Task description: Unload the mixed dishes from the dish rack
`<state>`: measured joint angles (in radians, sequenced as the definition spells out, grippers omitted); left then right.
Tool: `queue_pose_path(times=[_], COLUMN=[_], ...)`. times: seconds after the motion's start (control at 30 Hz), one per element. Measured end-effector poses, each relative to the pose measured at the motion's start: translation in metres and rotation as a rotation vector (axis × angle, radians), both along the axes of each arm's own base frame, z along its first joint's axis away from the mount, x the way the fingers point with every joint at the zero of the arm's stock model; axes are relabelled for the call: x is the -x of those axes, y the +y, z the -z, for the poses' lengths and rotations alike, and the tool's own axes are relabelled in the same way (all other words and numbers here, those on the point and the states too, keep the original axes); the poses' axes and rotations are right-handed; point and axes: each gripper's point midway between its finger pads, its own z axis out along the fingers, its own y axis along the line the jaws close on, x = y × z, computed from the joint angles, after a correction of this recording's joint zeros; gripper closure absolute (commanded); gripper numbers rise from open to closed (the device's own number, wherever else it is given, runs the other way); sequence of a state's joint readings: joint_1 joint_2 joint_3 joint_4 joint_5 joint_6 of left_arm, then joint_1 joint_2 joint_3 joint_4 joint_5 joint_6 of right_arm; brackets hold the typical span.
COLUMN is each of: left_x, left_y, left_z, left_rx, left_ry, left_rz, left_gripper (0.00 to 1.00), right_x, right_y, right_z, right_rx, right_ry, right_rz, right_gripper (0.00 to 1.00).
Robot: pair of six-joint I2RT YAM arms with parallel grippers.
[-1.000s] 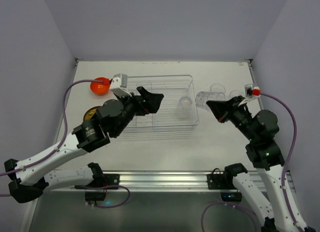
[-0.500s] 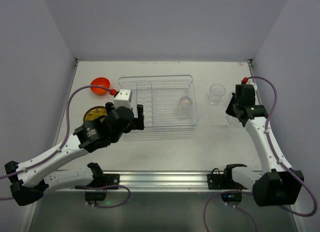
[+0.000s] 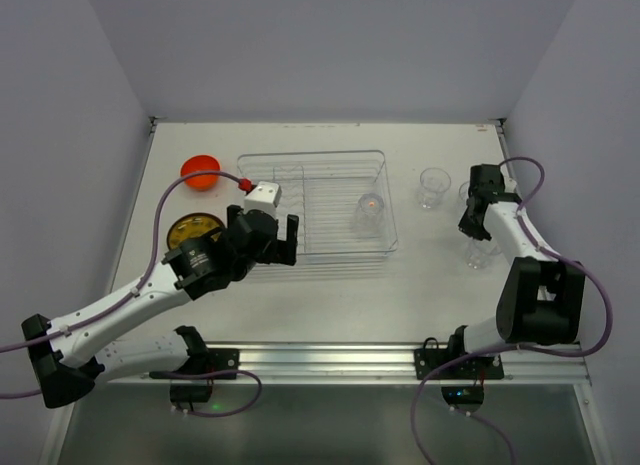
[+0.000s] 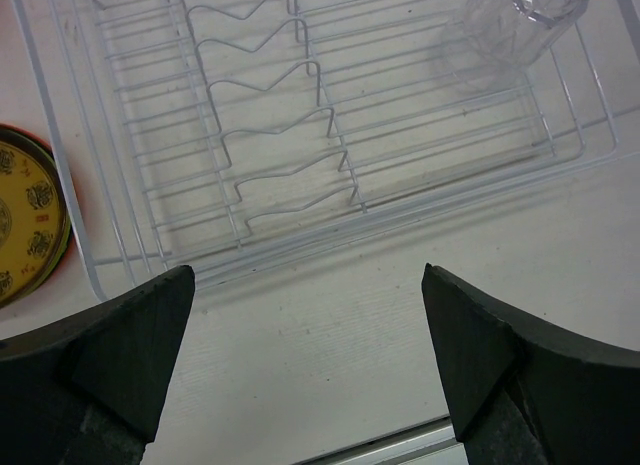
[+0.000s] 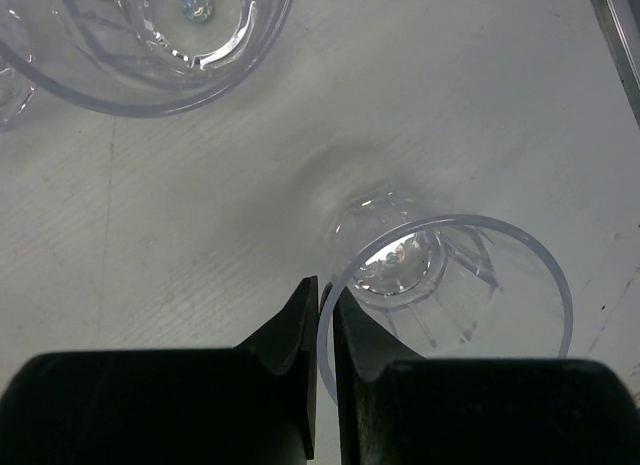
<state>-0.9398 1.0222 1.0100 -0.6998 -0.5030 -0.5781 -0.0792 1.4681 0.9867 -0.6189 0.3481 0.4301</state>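
Observation:
The clear dish rack (image 3: 312, 197) (image 4: 300, 135) lies mid-table with one clear cup (image 3: 368, 213) (image 4: 520, 23) standing at its right end. My left gripper (image 3: 281, 247) (image 4: 305, 325) hangs open over bare table at the rack's near edge, holding nothing. On the right, my right gripper (image 3: 476, 237) (image 5: 320, 297) is shut on the rim of an upright clear cup (image 3: 482, 255) (image 5: 445, 275) whose base seems to rest on the table. Another clear cup (image 3: 433, 187) (image 5: 190, 30) stands just beyond it. An orange bowl (image 3: 200, 172) and a yellow-brown plate (image 3: 190, 231) (image 4: 25, 220) lie left of the rack.
A further clear cup (image 3: 466, 195) shows partly behind my right wrist. The right wall and table edge (image 5: 620, 35) run close to the held cup. A metal rail (image 3: 320, 360) lines the near edge.
My right arm swung from beside the rack out to the right and lowered its cup to the table. My left arm drew back from over the rack toward its near edge.

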Motion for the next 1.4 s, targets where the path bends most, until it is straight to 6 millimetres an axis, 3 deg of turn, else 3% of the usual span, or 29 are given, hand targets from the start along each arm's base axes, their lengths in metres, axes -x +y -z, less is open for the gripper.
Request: queue_pose_path(times=[0.27,0.3,0.33,0.37,0.53,0.63,0.67,0.73,0.87,0.97,1.03,1.17,1.4], left_x=[-0.001,-0.002,-0.002,-0.003,-0.008,-0.013,-0.015,-0.024,-0.040,-0.047,-0.054,-0.067,-0.074], left_y=[-0.013,-0.014,-0.016,-0.018,-0.029,-0.040,-0.045,-0.061,-0.085,-0.097,-0.106,-0.123,-0.124], left_z=[-0.005,-0.005,-0.004,-0.002,0.009,0.014,0.014,0.007,-0.013,-0.024,-0.029,-0.029,-0.020], left_rx=[0.041,0.045,0.045,0.043,0.018,-0.003,-0.011,-0.005,0.030,0.063,0.081,0.097,0.090], left_ry=[-0.013,-0.013,-0.012,-0.009,0.010,0.031,0.038,0.037,0.009,-0.007,-0.010,0.003,0.025], left_rz=[0.048,0.050,0.052,0.054,0.082,0.106,0.116,0.133,0.146,0.138,0.131,0.102,0.040], left_gripper=[0.00,0.00,0.00,0.00,0.00,0.00,0.00,0.00,0.00,0.00,0.00,0.00,0.00], right_x=[-0.006,-0.007,-0.008,-0.008,-0.009,-0.008,-0.007,-0.005,0.007,0.031,0.045,0.048,0.050], right_y=[0.002,0.003,0.004,0.005,0.007,0.008,0.009,0.010,0.027,0.057,0.073,0.095,0.104], right_z=[0.000,0.000,0.001,0.001,-0.001,-0.021,-0.034,-0.067,-0.151,-0.211,-0.228,-0.224,-0.206], right_rx=[-0.040,-0.046,-0.049,-0.054,-0.069,-0.069,-0.069,-0.068,-0.102,-0.181,-0.221,-0.303,-0.356], right_ry=[-0.026,-0.028,-0.031,-0.034,-0.045,-0.106,-0.141,-0.244,-0.545,-0.818,-0.906,-0.883,-0.822], right_rz=[-0.004,-0.007,-0.008,-0.006,-0.010,-0.002,-0.001,-0.002,-0.072,-0.208,-0.281,-0.382,-0.409], right_gripper=[0.81,0.77,0.65,0.60,0.44,0.35,0.19,0.01,0.01,0.01,0.01,0.01,0.01])
